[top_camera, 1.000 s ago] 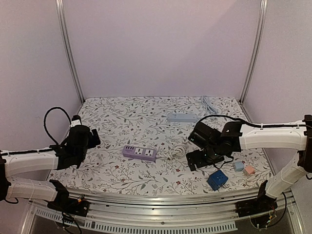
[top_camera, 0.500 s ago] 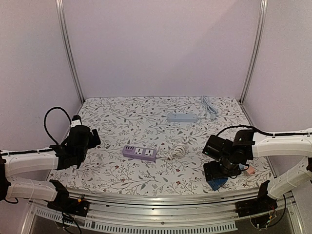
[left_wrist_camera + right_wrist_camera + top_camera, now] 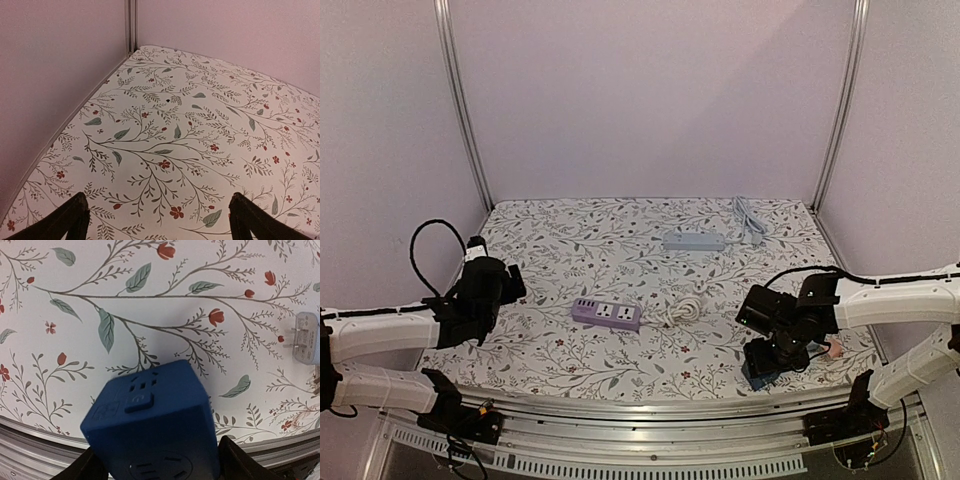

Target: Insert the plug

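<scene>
A dark blue cube-shaped plug (image 3: 152, 420), with socket holes on its faces, fills the bottom of the right wrist view and looks tilted and slightly blurred. My right gripper (image 3: 162, 467) is closing on it, one dark finger at each side. Seen from above, that gripper (image 3: 772, 362) is at the table's front right edge, with a little of the blue plug (image 3: 757, 379) showing under it. The purple power strip (image 3: 606, 314) lies mid-table, well to its left. My left gripper (image 3: 160, 220) is open over bare patterned cloth, and from above the left gripper (image 3: 507, 282) sits at the far left.
A coiled white cable (image 3: 685, 307) lies right of the purple strip. A pale grey-blue power strip (image 3: 694, 241) sits further back. A small pink adapter (image 3: 834, 349) and a pale pronged adapter (image 3: 306, 337) lie close to the right gripper. The table's metal front rail (image 3: 40, 442) is just below.
My right arm swung from mid-table to the front right corner, came down over the blue plug and began closing its jaws on it. The left arm has not moved.
</scene>
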Action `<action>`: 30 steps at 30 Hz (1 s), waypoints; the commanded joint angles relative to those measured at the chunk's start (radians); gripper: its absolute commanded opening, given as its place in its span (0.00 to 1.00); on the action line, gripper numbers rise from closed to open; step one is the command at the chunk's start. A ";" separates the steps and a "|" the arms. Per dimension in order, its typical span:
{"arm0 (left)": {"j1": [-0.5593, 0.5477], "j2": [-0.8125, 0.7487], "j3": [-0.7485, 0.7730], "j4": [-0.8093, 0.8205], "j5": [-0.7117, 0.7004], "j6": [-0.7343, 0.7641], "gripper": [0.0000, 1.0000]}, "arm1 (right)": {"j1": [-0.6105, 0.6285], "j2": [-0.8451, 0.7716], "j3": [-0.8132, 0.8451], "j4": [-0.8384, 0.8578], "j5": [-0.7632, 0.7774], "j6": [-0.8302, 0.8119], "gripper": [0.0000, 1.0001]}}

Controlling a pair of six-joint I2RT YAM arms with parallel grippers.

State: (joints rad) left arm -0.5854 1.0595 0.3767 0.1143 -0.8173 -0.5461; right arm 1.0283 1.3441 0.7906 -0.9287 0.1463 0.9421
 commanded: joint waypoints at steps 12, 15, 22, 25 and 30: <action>-0.017 0.005 0.002 0.004 -0.008 0.010 0.97 | 0.002 0.002 -0.019 0.049 0.000 0.010 0.79; -0.017 0.007 0.004 0.004 -0.008 0.010 0.98 | 0.002 0.010 -0.019 0.048 0.011 0.014 0.74; -0.017 -0.001 -0.006 0.042 0.065 0.057 0.99 | 0.002 -0.023 -0.013 0.074 0.011 0.018 0.60; -0.017 -0.040 -0.037 0.108 0.172 0.114 1.00 | 0.002 -0.043 0.011 0.115 -0.002 0.007 0.58; -0.016 -0.111 -0.127 0.320 0.473 0.156 1.00 | 0.004 -0.103 0.049 0.294 -0.058 -0.050 0.56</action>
State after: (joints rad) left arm -0.5892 0.9932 0.3206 0.2306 -0.6201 -0.4526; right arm 1.0286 1.3037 0.7902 -0.8154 0.1341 0.9390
